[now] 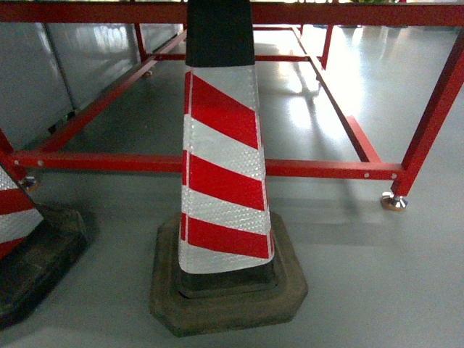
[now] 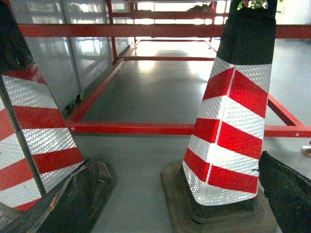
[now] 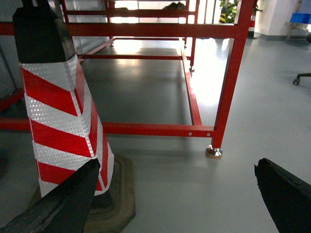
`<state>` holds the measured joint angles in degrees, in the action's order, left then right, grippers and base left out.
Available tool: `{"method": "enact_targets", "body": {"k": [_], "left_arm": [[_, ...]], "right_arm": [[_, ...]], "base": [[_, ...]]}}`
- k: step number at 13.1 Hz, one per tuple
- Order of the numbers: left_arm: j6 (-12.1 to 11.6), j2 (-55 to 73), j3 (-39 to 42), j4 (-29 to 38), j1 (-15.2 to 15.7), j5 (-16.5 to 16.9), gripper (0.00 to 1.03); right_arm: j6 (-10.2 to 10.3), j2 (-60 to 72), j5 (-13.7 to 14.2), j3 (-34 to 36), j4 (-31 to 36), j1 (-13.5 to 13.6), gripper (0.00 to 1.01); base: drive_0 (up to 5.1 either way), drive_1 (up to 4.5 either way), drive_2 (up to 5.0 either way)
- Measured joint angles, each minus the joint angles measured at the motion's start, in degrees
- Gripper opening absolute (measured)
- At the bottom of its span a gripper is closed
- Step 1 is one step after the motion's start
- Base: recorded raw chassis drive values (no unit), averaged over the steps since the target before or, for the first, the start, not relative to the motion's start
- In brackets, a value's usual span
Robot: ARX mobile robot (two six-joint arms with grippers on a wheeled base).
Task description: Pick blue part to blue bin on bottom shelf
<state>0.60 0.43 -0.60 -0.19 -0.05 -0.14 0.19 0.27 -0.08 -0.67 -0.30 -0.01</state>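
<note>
The blue part and the bottom shelf are out of view in all three views; a blue bin shows at the top right of the right wrist view. The left wrist view has my left gripper (image 2: pixel 175 206) open low over the grey floor, one black finger (image 2: pixel 287 194) at the right edge and the other merging with dark shapes at lower left. My right gripper (image 3: pixel 175 199) is open too, with black fingers (image 3: pixel 65 204) at both lower corners and floor and part of a cone's base between them. Neither gripper shows in the head view.
A red-and-white striped cone (image 1: pixel 221 159) on a rubber base stands right in front. A second cone (image 1: pixel 18 217) is at the left. Behind them runs a red metal frame (image 1: pixel 326 169) with a round foot (image 1: pixel 394 202). Grey panels (image 1: pixel 43 72) line the left. A blue bin sits far right in the right wrist view.
</note>
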Motion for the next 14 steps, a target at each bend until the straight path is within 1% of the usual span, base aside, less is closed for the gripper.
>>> {"method": "enact_targets", "body": {"k": [14], "left_arm": [[0.0,0.0,0.0,0.0,0.0,0.0,0.98]], "right_arm": [[0.0,0.0,0.0,0.0,0.0,0.0,0.98]], "base": [[0.0,0.00,0.0]]}}
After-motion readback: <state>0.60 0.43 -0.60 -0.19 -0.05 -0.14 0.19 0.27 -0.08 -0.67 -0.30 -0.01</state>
